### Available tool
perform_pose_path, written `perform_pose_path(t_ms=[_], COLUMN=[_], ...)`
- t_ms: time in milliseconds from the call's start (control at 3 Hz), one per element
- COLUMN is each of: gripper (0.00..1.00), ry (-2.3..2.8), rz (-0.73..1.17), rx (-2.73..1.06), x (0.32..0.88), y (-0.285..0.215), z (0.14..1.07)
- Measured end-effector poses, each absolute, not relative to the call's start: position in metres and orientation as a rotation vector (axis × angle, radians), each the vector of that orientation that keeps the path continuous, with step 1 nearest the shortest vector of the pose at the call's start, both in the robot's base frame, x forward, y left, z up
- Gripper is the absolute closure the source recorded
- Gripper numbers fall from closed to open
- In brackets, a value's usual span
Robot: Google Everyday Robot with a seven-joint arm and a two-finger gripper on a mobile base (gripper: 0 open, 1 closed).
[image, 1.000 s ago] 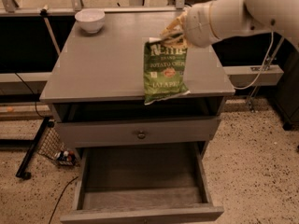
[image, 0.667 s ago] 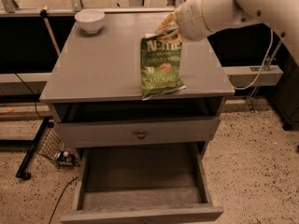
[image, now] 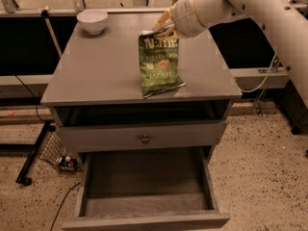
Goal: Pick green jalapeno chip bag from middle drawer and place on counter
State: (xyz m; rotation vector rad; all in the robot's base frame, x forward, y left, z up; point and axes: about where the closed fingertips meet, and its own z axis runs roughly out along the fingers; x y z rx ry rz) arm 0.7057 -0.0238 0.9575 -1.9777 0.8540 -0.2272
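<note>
Your gripper sits over the counter toward its back edge, pinched on the top of the bag. The bag is out of the drawer, its bottom near the front edge. Letting go looks like all that's left. You can't tell whether the bag rests or hangs. The drawer's front is cut off.

Cream tool atop green bag, grey counter

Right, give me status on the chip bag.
Gripper at top edge of green jalapeno chip bag. Bag at counter, near front edge; can't tell whether it rests or hangs. Middle drawer open below. White bowl back left, well clear.
</note>
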Motion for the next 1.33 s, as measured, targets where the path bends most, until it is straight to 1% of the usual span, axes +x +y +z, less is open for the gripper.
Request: perform_pose_path(t_ms=[333, 667, 1000, 1333], gripper=[0.82, 0.59, 0.36, 0.06], ry=[0.851, 0.849, 0.846, 0.843], rz=[-0.224, -0.219, -0.214, -0.207], rx=[-1.979, -1.981, -1.983, -1.986], x=[0.7053, 0.7053, 0.7054, 0.7055], y=[-0.0214, -0.0191, -0.0165, -0.0132], z=[0.9566, 0.9548, 0.9530, 0.9505])
